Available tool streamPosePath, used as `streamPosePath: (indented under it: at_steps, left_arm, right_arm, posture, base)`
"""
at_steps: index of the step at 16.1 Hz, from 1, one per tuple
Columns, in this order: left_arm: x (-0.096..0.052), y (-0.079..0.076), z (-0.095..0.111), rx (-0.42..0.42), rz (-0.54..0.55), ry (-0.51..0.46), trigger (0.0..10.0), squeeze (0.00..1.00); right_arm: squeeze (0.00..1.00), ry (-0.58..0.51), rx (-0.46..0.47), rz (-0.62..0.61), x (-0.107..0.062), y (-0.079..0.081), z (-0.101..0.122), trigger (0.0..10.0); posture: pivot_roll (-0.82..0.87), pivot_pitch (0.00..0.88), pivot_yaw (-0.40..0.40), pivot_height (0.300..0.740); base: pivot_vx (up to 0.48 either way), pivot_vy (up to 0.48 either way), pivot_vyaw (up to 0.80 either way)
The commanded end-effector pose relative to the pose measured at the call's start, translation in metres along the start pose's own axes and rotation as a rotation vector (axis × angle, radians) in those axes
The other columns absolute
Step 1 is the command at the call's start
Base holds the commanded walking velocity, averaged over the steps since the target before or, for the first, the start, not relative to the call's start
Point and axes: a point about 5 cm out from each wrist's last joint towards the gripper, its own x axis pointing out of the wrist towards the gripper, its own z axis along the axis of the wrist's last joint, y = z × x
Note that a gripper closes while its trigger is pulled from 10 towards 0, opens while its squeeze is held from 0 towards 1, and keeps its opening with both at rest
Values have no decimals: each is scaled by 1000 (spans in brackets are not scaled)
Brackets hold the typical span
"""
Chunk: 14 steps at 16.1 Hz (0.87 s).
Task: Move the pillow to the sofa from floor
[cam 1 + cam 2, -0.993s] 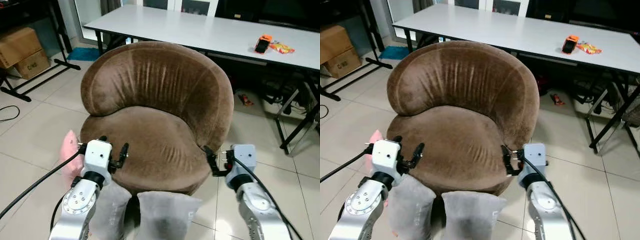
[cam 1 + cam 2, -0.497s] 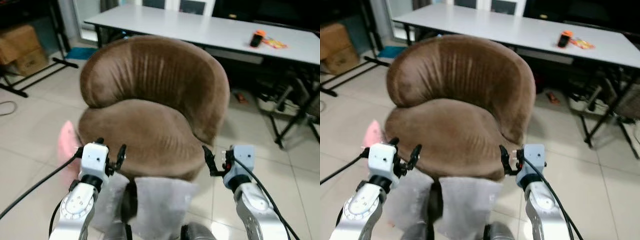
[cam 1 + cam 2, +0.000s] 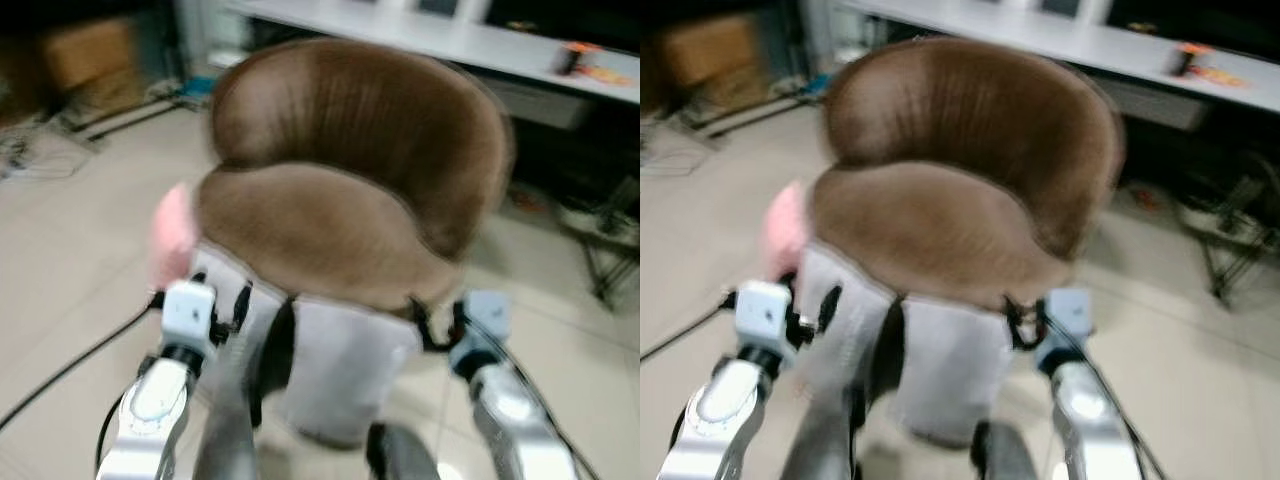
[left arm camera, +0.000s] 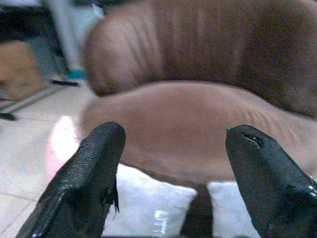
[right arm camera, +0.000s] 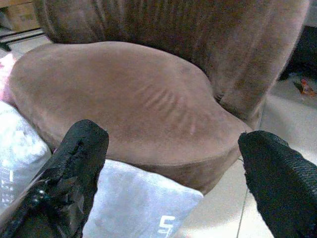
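grippers first: left gripper [image 3: 218, 300] and right gripper [image 3: 435, 322] both hang out in front of the robot, low at the front edge of the brown sofa [image 3: 340, 190], fingers spread wide with nothing between them, which the wrist views make plain. closest in are two grey pillows [image 3: 340, 370], right up against the seat's front. the pink pillow [image 3: 172, 228] sits on the floor at the sofa's left side, touching the seat edge, just ahead of the left gripper. looks to me like the approach step, pillow not grabbed yet; next move probably means swinging the left arm toward the pillow and getting lower. head views are blurry, but they show the table [image 3: 1160, 55] behind; the left wrist view shows the pillow as a pale pink patch beside one finger [image 4: 89, 173].
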Motion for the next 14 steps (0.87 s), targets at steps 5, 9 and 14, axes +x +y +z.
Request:
streamPosePath:
  at_steps: [5,9,14]
  left_arm:
    - [0,2,-3,3,2,20,10000,0]
    - [2,2,-4,15,3,25,10000,0]
    - [4,2,-4,21,13,28,10000,0]
  right_arm:
    - [0,7,-22,-8,2,0,0,10000]
    - [0,9,-27,-28,6,-2,3,10000]
    - [0,2,-68,-1,10,0,5,10000]
  posture:
    - [-15,0,-64,602]
    - [-18,0,-64,602]
    - [-24,0,-64,602]
  base:
    - [301,0,0]
    - [310,0,375]
    - [290,0,193]
